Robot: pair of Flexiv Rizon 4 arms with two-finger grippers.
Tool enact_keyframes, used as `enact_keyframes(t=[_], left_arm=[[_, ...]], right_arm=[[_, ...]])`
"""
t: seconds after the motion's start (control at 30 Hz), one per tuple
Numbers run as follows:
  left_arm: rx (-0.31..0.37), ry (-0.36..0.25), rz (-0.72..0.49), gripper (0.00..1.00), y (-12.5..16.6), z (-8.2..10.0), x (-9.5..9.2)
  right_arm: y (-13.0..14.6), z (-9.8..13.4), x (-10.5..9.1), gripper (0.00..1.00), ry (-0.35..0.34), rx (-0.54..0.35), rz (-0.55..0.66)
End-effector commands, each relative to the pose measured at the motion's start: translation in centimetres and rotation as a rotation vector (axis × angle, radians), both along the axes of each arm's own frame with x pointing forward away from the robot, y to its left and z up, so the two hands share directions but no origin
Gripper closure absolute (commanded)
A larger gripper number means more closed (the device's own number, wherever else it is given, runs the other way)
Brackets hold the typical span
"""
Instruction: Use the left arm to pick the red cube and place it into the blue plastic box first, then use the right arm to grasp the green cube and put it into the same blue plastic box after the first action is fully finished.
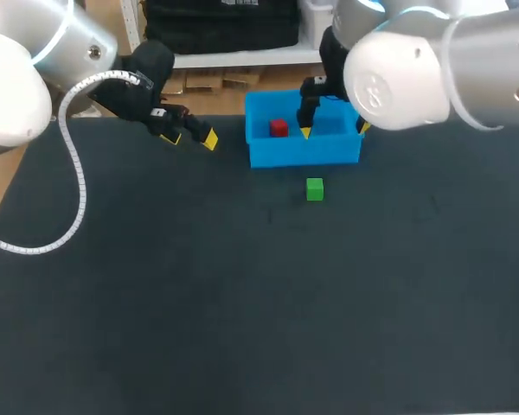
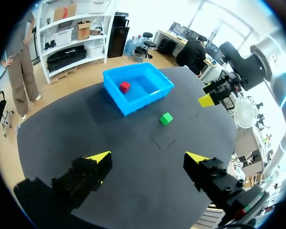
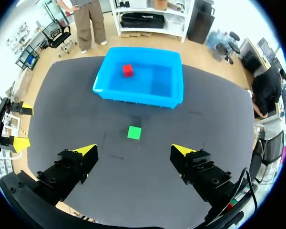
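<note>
**A:** What do we have here, biggest thing first?

**B:** The dark desk (image 1: 242, 328) fills most of what we see, and the task's things stand on it. Our left arm (image 1: 17, 78) comes in from the left corner and our right arm (image 1: 432, 69) from the right. Both hang over the far part of the desk.

**A:** And the blue plastic box (image 1: 303, 156)?

**B:** We find it upright and open-topped at the far middle of the desk. In the head view the right arm's yellow tips (image 1: 306, 131) show in front of it. The left arm's yellow tips (image 1: 209, 139) are off to its left, apart from it.

**A:** How do we find the jaws?

**B:** Both pairs are spread wide and pinch nothing. In the left wrist view we see only bare desk between the left jaws, with the box well ahead of them. In the right wrist view the right jaws are raised above the desk. The green cube (image 3: 134, 132) lies ahead of the gap between them and touches neither finger.

**A:** Where do we place the cubes?

**B:** The red cube (image 1: 278, 128) lies inside the box, on its floor, toward the box's left side. The green cube (image 1: 315, 188) rests on the desk just in front of the box's near wall. We see a strip of desk between cube and wall, so it is outside the box and not touching it.
</note>
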State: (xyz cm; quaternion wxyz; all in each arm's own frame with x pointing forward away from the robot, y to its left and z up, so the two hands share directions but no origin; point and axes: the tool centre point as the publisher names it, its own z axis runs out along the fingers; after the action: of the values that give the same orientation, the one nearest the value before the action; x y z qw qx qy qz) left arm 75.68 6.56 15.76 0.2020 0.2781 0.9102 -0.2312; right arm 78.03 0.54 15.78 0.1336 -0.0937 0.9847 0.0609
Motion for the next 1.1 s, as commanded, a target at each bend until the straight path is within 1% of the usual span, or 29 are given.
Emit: enact_keyframes(t=[0.03,0.2,0.33,0.7,1.1], left_arm=[[-0.004,-0.003,-0.002,0.0,0.1,-0.1,0.0],[-0.004,-0.003,-0.002,0.0,0.1,-0.1,0.0],[-0.004,-0.003,-0.002,0.0,0.1,-0.1,0.0],[-0.004,-0.003,-0.002,0.0,0.1,-0.1,0.0],[-0.004,-0.003,-0.002,0.0,0.1,-0.1,0.0]], right_arm=[[0.6,-0.1,1.0,0.0,0.04,-0.016,0.003],[1.4,-0.5,1.4,0.0,0.086,-0.05,0.017],[2.0,-0.7,1.7,0.0,0.103,-0.063,0.016],[2.2,-1.4,2.4,0.0,0.121,-0.063,0.003],[2.3,-3.3,2.4,0.0,0.138,-0.051,0.012]])
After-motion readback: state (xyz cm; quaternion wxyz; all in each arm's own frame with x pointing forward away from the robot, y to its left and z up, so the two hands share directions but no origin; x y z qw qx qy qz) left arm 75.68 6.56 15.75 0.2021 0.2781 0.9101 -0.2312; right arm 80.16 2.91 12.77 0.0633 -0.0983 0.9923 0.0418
